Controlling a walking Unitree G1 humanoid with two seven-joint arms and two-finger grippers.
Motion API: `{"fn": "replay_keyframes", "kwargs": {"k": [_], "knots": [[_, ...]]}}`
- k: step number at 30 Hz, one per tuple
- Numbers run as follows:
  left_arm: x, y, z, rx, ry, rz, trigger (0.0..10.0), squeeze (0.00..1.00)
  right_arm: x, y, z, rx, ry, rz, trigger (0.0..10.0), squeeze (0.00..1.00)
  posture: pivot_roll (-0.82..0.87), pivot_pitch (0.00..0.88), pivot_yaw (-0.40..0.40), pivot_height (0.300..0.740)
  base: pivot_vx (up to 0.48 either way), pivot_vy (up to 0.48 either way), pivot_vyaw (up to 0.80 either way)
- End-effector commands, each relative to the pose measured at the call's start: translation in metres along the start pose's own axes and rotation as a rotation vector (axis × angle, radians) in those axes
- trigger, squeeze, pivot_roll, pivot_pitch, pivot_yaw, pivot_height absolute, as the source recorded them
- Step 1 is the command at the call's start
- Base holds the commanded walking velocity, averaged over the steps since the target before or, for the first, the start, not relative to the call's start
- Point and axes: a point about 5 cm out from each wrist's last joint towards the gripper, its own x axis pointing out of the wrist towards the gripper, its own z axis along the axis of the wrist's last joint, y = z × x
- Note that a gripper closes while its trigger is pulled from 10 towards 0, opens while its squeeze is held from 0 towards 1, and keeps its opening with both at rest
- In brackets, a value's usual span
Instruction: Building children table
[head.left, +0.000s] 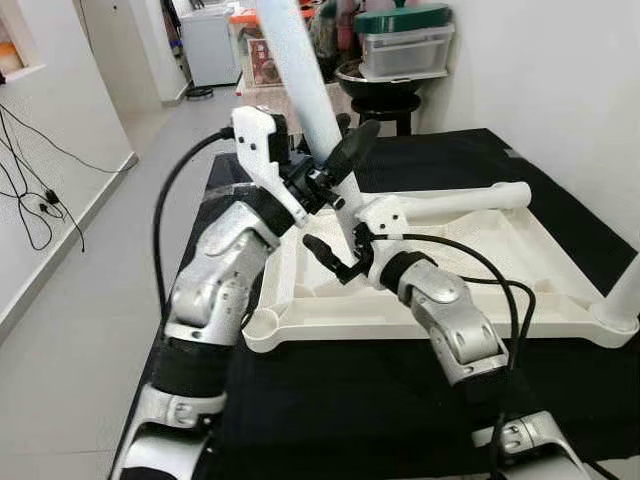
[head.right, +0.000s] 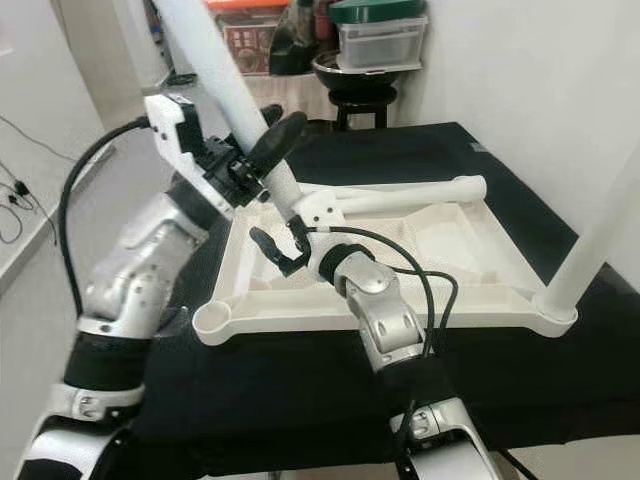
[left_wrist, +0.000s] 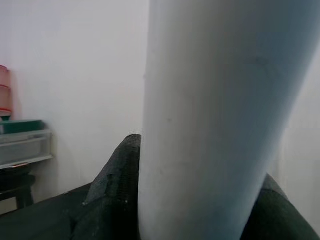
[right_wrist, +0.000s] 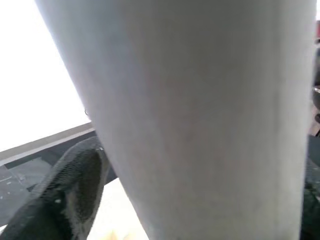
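A white table top lies upside down on a black mat. Over its far left part slants a long white table leg, its lower end pointing down at the top. My left gripper is shut on this leg at mid-height, and the left wrist view has the leg between black fingers. Lower down, my right gripper is open around the same leg near its foot; the right wrist view looks closely at the leg beside one finger.
A second leg lies across the far side of the top. A third leg stands upright in the near right corner. A black stool with storage boxes stands behind, a white wall on the right, and cables on the left.
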Motion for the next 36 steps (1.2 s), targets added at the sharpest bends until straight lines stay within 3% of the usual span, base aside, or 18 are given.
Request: {"fn": "replay_keyframes", "kwargs": {"k": [1,9,14,15,16,17,24,36], "knots": [[0.016,-0.05,-0.008,-0.19,-0.008,-0.385,0.0,0.0,0.007,0.015,0.001,-0.002,0.015,0.088,10.0,0.0,0.0,0.0,0.044,0.74,0.0,0.0,0.0],[0.019,-0.05,-0.001,-0.226,-0.045,-0.408,0.0,0.0,0.005,0.022,-0.002,-0.017,0.032,0.131,10.0,0.0,0.0,0.0,0.045,0.74,0.0,0.0,0.0],[0.022,-0.047,0.01,-0.288,-0.096,-0.423,0.0,0.0,0.008,0.017,-0.007,-0.053,0.06,0.082,10.0,0.0,0.0,0.0,0.041,0.74,0.0,0.0,0.0],[0.022,-0.047,0.011,-0.292,-0.099,-0.425,0.0,0.0,0.008,0.014,-0.01,-0.063,0.079,0.067,4.9,0.0,0.0,0.0,0.04,0.74,0.0,0.0,0.0],[0.022,-0.047,0.011,-0.292,-0.099,-0.425,0.0,0.0,0.008,0.014,-0.01,-0.063,0.079,0.067,4.9,0.0,0.0,0.0,0.04,0.74,0.0,0.0,0.0],[0.021,-0.047,0.012,-0.294,-0.099,-0.43,0.0,0.0,0.008,0.012,-0.012,-0.072,0.095,0.056,0.0,0.0,0.0,0.0,0.04,0.74,0.0,0.0,0.0],[0.021,-0.047,0.012,-0.301,-0.101,-0.444,0.0,0.0,0.007,0.011,-0.016,-0.072,0.117,0.053,0.0,0.0,0.0,0.0,0.042,0.74,0.0,0.0,0.0],[0.02,-0.045,0.007,-0.318,-0.075,-0.43,0.0,0.0,0.009,0.008,-0.006,-0.054,0.052,0.019,0.0,0.0,-0.01,0.0,0.043,0.74,0.0,0.0,0.0]]}}
